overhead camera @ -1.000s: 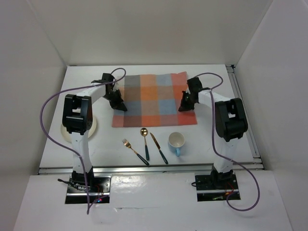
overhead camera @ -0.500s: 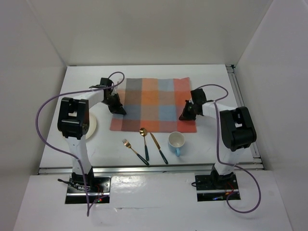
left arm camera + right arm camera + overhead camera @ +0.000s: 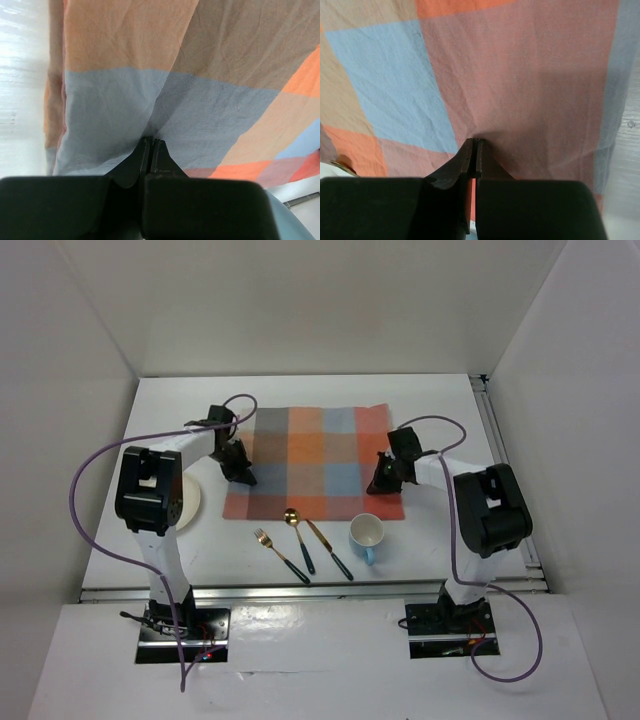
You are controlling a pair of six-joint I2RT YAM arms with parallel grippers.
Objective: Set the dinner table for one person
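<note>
**Placemat sliding nearer on the table**

Both arms are dragging the checked placemat toward their bases, and its near hem is now touching the spoon. The left claw is staying clamped on the placemat's left edge, and the right claw on its right edge. The white-walled table is lying beneath everything.

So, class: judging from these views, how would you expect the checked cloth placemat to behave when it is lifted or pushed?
Probably floppy: the placemat creases where the left gripper and right gripper pinch it. Likely light, since two fingertip pinches seem enough to hold it. Pushed, it would likely bunch up, and might nudge the spoon at its near edge.
</note>
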